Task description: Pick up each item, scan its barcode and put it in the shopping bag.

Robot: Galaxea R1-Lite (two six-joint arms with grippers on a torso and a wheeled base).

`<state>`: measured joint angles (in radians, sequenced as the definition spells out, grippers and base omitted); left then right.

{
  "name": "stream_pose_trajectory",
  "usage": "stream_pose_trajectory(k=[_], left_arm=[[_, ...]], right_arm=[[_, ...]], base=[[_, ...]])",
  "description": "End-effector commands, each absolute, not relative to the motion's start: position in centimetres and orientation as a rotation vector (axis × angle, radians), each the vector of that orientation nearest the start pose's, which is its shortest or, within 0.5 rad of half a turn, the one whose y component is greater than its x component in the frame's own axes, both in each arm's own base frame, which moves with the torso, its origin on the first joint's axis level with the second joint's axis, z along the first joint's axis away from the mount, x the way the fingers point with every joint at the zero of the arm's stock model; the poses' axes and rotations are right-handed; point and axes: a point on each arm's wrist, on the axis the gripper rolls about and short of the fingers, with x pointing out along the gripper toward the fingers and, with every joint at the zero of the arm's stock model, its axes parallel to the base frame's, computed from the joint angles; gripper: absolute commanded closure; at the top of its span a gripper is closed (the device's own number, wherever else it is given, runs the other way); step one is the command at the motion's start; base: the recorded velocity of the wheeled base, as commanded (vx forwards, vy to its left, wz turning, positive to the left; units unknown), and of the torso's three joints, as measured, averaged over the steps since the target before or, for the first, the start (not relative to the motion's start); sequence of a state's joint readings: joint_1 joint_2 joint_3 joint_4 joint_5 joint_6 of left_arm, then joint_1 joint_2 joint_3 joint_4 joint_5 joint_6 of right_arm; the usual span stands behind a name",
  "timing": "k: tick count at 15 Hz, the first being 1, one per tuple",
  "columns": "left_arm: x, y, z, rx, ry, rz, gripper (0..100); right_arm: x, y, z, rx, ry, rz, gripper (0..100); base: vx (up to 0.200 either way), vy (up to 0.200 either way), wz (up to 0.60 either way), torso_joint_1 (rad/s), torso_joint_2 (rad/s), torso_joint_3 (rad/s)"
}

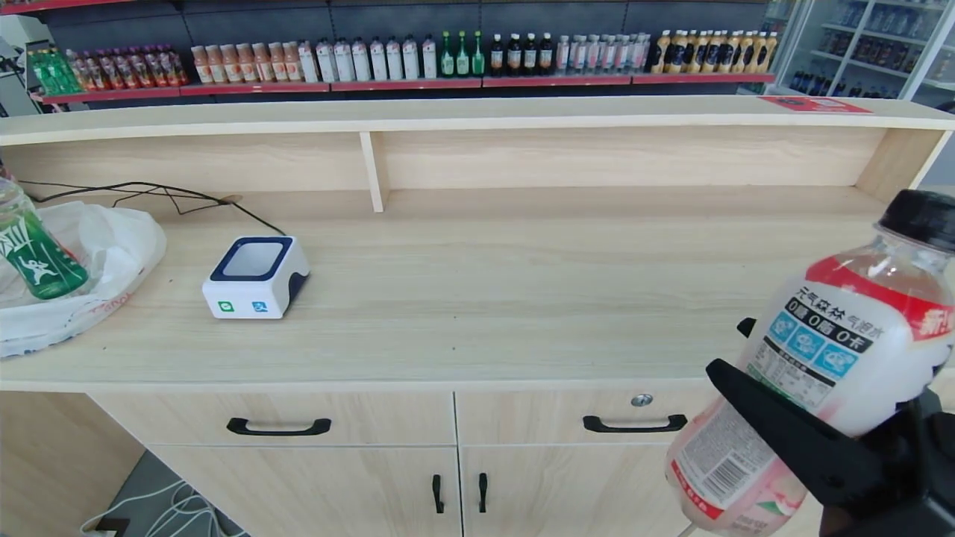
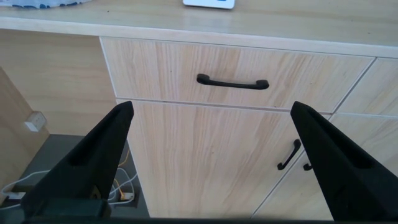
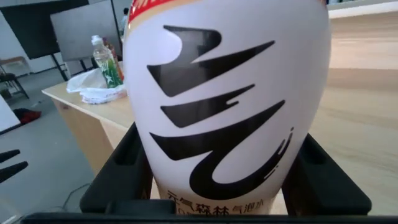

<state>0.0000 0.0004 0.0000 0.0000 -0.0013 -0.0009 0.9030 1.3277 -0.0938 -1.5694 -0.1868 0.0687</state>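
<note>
Nearest the camera, at the far right, a pink-and-white bottle (image 1: 828,350) with a black cap sits tilted in the right gripper (image 3: 221,180), which clamps it around the middle and holds it clear of the counter (image 1: 522,298).

From the left: a green bottle (image 1: 33,250) stands in the folds of a white bag (image 1: 112,246) at the counter's left end. To its right, apart from the bag, a white scanner (image 1: 256,276) faces its dark-rimmed window upward, with a black cable (image 1: 149,190) trailing behind it.

The left gripper (image 2: 211,109) – fingers spread wide, holding nothing – hangs low before the drawers (image 2: 186,68), near a black handle (image 2: 232,82).
</note>
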Motion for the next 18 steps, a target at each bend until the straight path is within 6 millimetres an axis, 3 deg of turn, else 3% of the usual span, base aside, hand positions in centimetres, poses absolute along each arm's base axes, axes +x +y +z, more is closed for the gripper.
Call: stream_pose_trajectory(k=[1, 5, 8, 9, 12, 18], left_arm=[[-2.3, 0.0, 7.5, -0.002, 0.0, 0.0, 0], [-2.3, 0.0, 7.5, -0.002, 0.0, 0.0, 0], [-2.3, 0.0, 7.5, 0.0, 0.0, -0.002, 0], [-2.3, 0.0, 7.5, 0.0, 0.0, 0.0, 0], [-2.3, 0.0, 7.5, 0.0, 0.0, 0.0, 0], [-2.3, 0.0, 7.5, -0.002, 0.0, -0.002, 0]], right_arm=[[10.0, 12.1, 17.8, 0.274, -0.216, 0.729, 100], [10.5, 13.0, 17.3, 0.36, -0.135, 0.867, 100], [12.8, 14.2, 18.0, 0.443, -0.109, 0.906, 100], [13.9, 14.7, 19.2, 0.509, -0.139, 0.897, 100], [14.4, 15.1, 20.5, 0.731, -0.098, 0.94, 100], [16.1, 17.0, 23.6, 0.817, -0.184, 1.016, 100]], base=[[0.0, 0.0, 0.0, 0.0, 0.0, 0.0], [0.0, 0.0, 0.0, 0.0, 0.0, 0.0], [0.0, 0.0, 0.0, 0.0, 0.0, 0.0], [0.0, 0.0, 0.0, 0.0, 0.0, 0.0], [0.0, 0.0, 0.0, 0.0, 0.0, 0.0], [0.0, 0.0, 0.0, 0.0, 0.0, 0.0]])
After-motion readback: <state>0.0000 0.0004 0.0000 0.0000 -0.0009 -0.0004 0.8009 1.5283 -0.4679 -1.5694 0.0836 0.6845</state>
